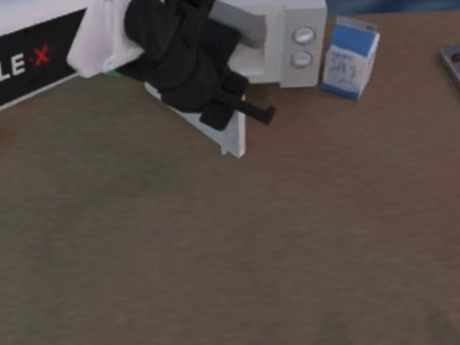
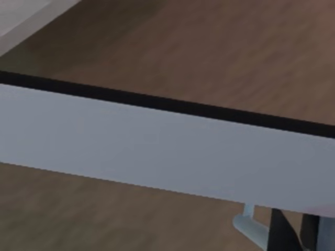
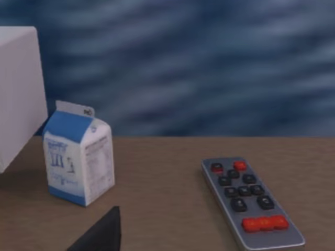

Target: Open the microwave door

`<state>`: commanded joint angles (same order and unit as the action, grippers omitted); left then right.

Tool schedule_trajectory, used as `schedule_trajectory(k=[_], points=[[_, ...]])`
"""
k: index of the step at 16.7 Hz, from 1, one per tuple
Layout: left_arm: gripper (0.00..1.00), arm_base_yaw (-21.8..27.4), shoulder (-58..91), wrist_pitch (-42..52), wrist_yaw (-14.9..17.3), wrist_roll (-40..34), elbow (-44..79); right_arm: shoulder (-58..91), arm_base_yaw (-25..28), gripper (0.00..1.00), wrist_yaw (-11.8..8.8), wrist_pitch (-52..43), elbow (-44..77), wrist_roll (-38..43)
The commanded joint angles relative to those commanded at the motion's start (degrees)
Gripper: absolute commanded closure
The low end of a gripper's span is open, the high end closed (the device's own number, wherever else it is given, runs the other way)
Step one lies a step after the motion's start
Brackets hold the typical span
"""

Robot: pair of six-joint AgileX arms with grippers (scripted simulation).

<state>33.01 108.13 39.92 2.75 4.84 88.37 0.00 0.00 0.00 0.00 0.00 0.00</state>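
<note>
White plastic microwave (image 1: 285, 40) sits at the far edge of the brown table (image 1: 241, 256), right of centre in the top view. Its cavity shows pale and exposed. The microwave door (image 1: 232, 138) is swung well out toward the near side, hinged at the left, free edge pointing down the table.

Left arm reaches in over the door; left gripper (image 1: 246, 103) sits at the door's free edge. One thin black finger sticks out past the edge. Whether the jaws pinch the edge or only hook it, cannot tell. Left wrist view is filled by a pale panel with a dark rim, probably the door seen close.

Right arm is out of the top view; only a dark tip of it shows in the right wrist view. Jaw state: cannot tell.

Risks, as judged:
- Contact near the door's outer edge looks slight, so the finger could slip off and leave the door short of full swing.
- Pulling off the hinge arc could drag the light microwave across the table.
- A dragged microwave could knock the milk carton (image 1: 350, 57), which stands just beside its right wall.

Count: one microwave, one door, two silver knobs (image 1: 303, 36), one milk carton, one grey remote control (image 3: 251, 201) right of the carton.
</note>
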Motion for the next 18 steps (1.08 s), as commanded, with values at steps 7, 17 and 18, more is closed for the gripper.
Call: schedule_trajectory(k=[7,17,18], points=[[1.0,-2.04,-2.47,-0.16,3.57,6.06,-3.06,0.0,0.0,0.0,0.0,0.0,0.0,0.0],[1.0,-3.12,-3.58,-0.1,5.13,8.95,-4.52,0.0,0.0,0.0,0.0,0.0,0.0,0.0],[1.0,-3.12,-3.58,-0.1,5.13,8.95,-4.52,0.0,0.0,0.0,0.0,0.0,0.0,0.0]])
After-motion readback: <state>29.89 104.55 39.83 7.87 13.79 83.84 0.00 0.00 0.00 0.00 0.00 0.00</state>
